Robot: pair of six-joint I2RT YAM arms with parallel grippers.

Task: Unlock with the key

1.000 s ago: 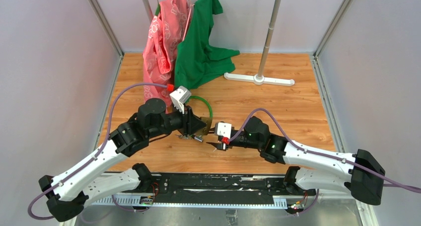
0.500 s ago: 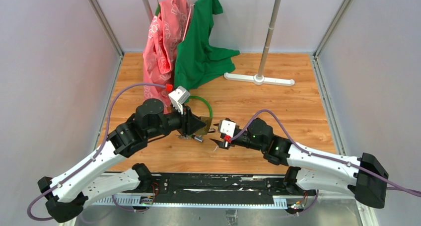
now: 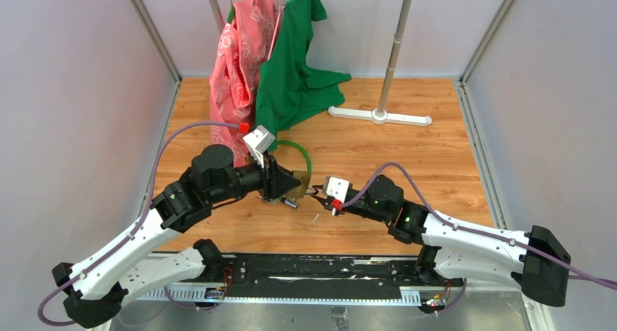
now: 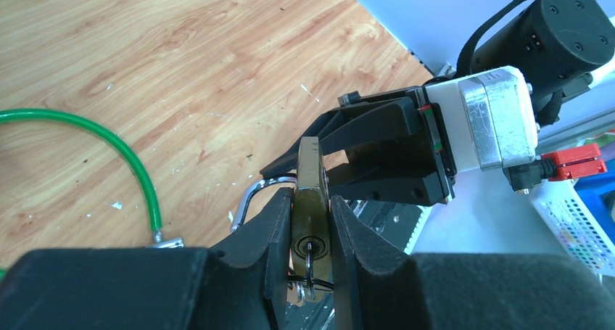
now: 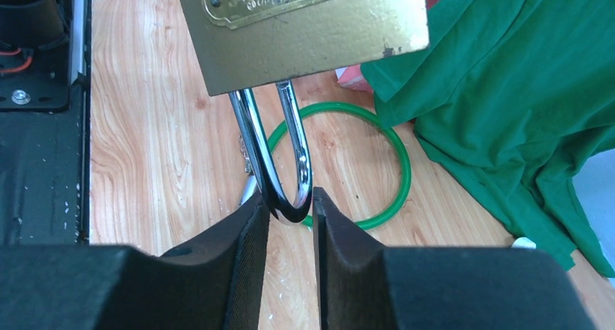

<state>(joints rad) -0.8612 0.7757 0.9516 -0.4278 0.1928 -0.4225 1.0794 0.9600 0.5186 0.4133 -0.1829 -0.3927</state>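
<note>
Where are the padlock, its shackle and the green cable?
padlock (image 4: 311, 181): left wrist view, narrow brass side.
shackle (image 5: 252, 138): right wrist view, both steel legs and the bend.
green cable (image 5: 407, 174): right wrist view, the loop's outer arc.

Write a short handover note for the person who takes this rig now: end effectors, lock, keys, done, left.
The left end effector is shut on the brass padlock, on its body.
The right end effector is shut on the shackle, at its bend.
The key bunch hangs at the keyhole; the green cable lock lies on the table.
Done: both grips are set.
Left: release not visible; probably pull the shackle out.
</note>
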